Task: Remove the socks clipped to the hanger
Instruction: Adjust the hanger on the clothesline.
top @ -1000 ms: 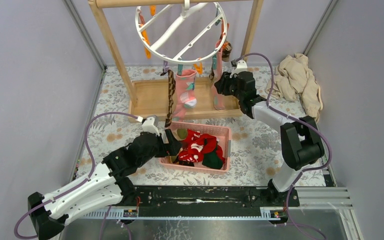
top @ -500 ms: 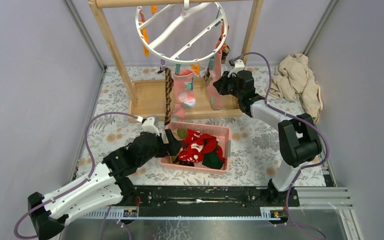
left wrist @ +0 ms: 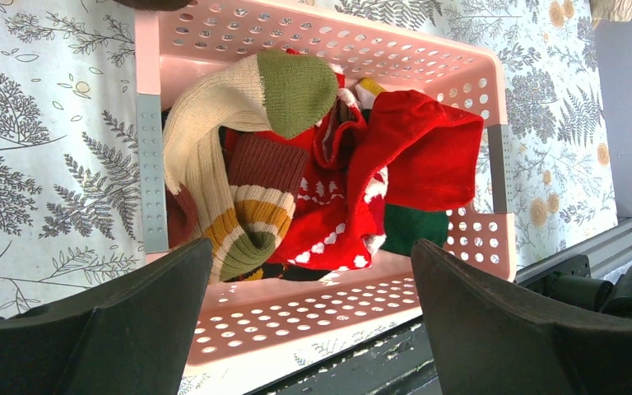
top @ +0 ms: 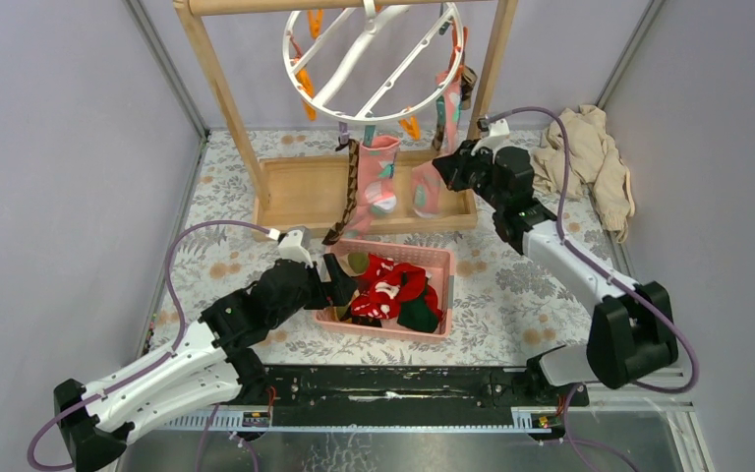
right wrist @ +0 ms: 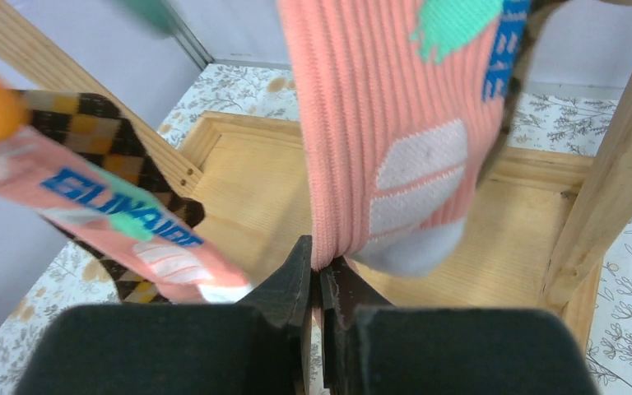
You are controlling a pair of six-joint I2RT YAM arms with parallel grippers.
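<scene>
Top external view, starting at the left: the left gripper (top: 340,278) hangs at the left rim of the pink basket (top: 439,258), its jaws spread wide and holding nothing (the left wrist view looks straight down between its two fingers (left wrist: 90,337) onto the basket). Inside the basket lies a heap of loose socks (top: 388,290): red ones with white marks, a cream one with a green toe, a brown-and-mustard striped one and a dark green one.

Behind the basket stands the wooden rack (top: 218,93). The hanger (top: 374,57) hangs tilted from its top bar, with orange clips (top: 302,79) on its ring. Socks are clipped along its near side. Leftmost is a brown argyle sock (top: 347,202), whose tip reaches down to the basket's far rim. Beside it hangs a pink sock (top: 381,177) with teal and blue marks. Next is the outer pink sock (top: 425,192). The right gripper (top: 447,175) has its jaws pinched tight on that sock partway down, beside its grey heel, as the right wrist view shows.

Further right, a beige cloth heap (top: 590,157) lies on the floral table cover (top: 511,265).
</scene>
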